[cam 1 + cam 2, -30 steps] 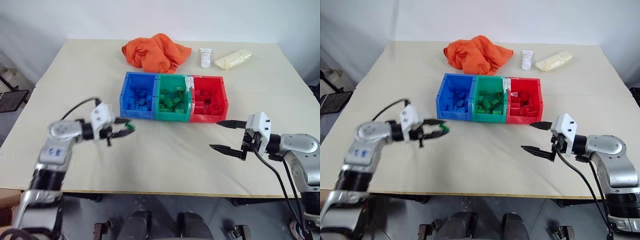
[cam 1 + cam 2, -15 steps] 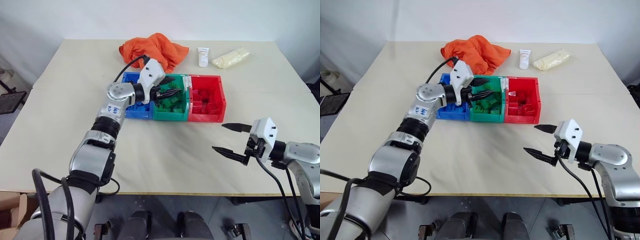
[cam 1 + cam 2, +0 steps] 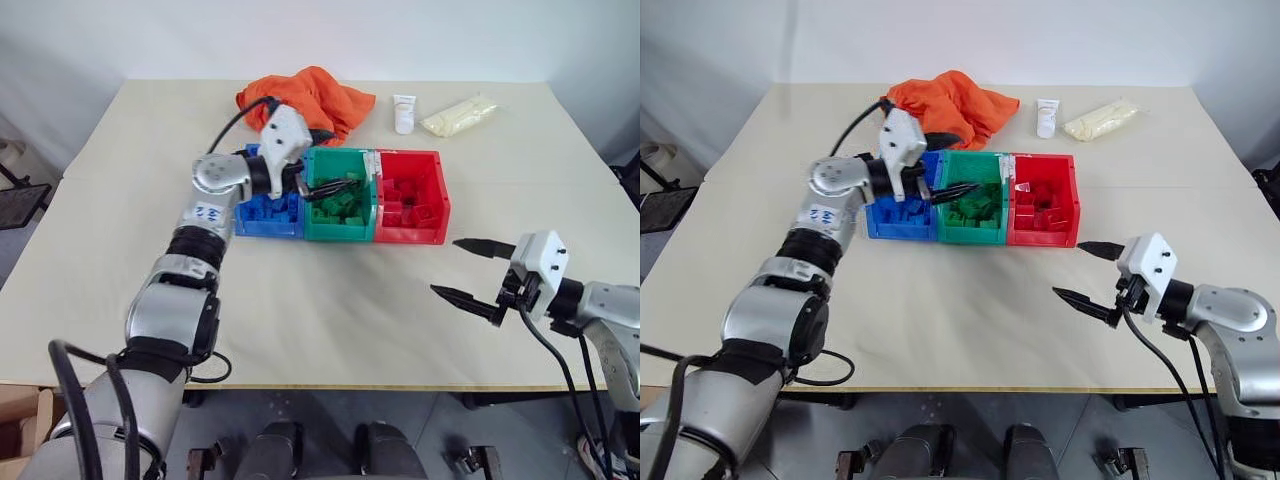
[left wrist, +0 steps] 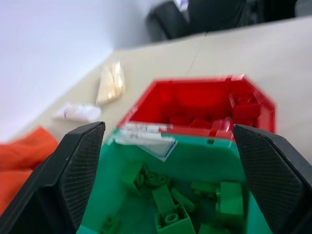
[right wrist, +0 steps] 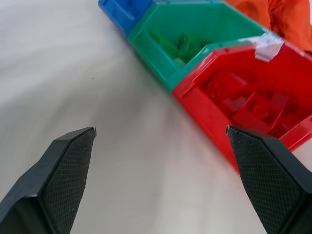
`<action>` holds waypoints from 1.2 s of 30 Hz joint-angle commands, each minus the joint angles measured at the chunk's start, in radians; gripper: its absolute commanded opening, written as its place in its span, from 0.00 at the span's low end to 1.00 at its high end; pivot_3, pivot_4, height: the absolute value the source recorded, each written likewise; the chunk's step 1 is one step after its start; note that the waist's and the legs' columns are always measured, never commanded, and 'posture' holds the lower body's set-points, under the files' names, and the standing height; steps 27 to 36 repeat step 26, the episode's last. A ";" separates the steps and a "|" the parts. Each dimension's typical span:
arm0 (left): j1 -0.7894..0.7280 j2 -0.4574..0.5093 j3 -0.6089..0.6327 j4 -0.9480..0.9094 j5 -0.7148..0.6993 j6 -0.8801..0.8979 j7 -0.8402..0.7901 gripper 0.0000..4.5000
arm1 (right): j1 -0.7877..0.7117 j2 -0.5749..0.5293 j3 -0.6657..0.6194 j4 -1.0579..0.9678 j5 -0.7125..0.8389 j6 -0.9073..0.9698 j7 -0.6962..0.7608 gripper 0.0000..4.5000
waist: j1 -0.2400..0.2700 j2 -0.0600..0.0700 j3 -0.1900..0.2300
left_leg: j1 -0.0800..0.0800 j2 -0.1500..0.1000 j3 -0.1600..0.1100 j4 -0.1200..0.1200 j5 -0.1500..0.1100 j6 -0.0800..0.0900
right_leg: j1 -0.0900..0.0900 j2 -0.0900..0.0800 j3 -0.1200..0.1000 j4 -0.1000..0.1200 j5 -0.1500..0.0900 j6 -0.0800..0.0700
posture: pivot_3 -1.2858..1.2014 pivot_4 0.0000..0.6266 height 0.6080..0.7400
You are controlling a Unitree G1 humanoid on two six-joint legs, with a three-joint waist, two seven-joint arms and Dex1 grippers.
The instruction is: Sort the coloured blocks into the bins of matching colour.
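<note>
Three joined bins stand mid-table: blue bin [image 3: 262, 228], green bin [image 3: 338, 234], red bin [image 3: 412, 236]. Each holds blocks of its own colour: blue blocks [image 3: 275, 208], green blocks [image 4: 170, 217], red blocks [image 5: 248, 109]. My left gripper [image 3: 340, 158] hovers level over the green bin, open wide, with nothing between its fingers. My right gripper [image 3: 445, 266] is open and empty above bare table, in front of and to the right of the red bin.
An orange cloth [image 3: 305, 95] lies just behind the bins, close to my left wrist. A white tube [image 3: 403, 112] and a clear bag of pale yellow stuff [image 3: 460, 115] lie at the back right. Bare table [image 3: 330, 320] stretches in front of the bins.
My left arm swung from the front left, shut on a green block, up over the green bin. Its jaws have opened and the block is gone from them. The right gripper stayed put.
</note>
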 commanded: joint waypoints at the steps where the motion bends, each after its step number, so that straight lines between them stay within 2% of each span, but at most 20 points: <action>1: 0.135 0.090 0.023 -0.297 -0.098 0.199 -0.097 0.99 | -0.037 -0.022 0.008 0.038 0.005 -0.022 0.036 1.00 | -0.009 0.000 0.000 | 0.000 0.000 0.000 0.000 0.000 0.000 | 0.000 0.000 0.000 0.000 0.000 0.000 | 0.52 0.24 1.00; 3: 0.274 0.176 0.058 -0.503 -0.172 0.341 -0.134 0.99 | -0.077 -0.026 0.026 0.087 -0.003 -0.033 0.063 1.00 | -0.017 0.000 0.000 | 0.000 0.000 -0.001 0.000 0.000 0.000 | 0.000 -0.002 0.002 0.001 0.000 0.000 | 0.52 0.24 1.00; 8: 0.575 0.368 0.178 -0.818 -0.315 0.556 -0.182 0.99 | -0.176 -0.039 0.068 0.215 -0.027 -0.072 0.135 1.00 | -0.018 0.001 -0.001 | 0.000 0.001 -0.004 0.000 0.000 -0.001 | 0.000 -0.002 0.012 -0.001 0.000 0.000 | 0.52 0.24 1.00; 12: 0.773 0.462 0.294 -0.924 -0.377 0.604 -0.188 0.99 | -0.253 -0.057 0.094 0.335 -0.053 -0.120 0.203 1.00 | -0.011 0.001 -0.001 | 0.000 0.000 -0.005 0.000 0.000 -0.001 | 0.001 -0.002 0.014 -0.002 0.000 -0.001 | 0.52 0.24 1.00; 15: 0.858 0.499 0.364 -0.910 -0.391 0.591 -0.182 0.99 | -0.305 -0.070 0.107 0.425 -0.072 -0.159 0.247 1.00 | -0.003 0.001 -0.001 | 0.000 0.000 -0.007 0.000 -0.001 -0.001 | 0.002 -0.002 0.015 -0.004 0.000 -0.001 | 0.52 0.24 1.00; 21: 0.893 0.522 0.418 -0.845 -0.390 0.568 -0.158 0.99 | -0.355 -0.075 0.112 0.516 -0.097 -0.203 0.282 1.00 | -0.001 0.001 -0.001 | 0.000 0.000 -0.007 -0.001 -0.001 -0.001 | 0.002 -0.002 0.014 -0.009 0.000 -0.001 | 0.52 0.24 1.00; 36: 0.864 0.520 0.410 -0.817 -0.389 0.549 -0.150 0.99 | -0.344 -0.062 0.105 0.506 -0.097 -0.201 0.265 1.00 | -0.011 0.001 -0.001 | 0.000 0.000 -0.007 -0.002 -0.001 -0.001 | 0.001 -0.002 0.014 -0.007 0.000 -0.001 | 0.52 0.24 1.00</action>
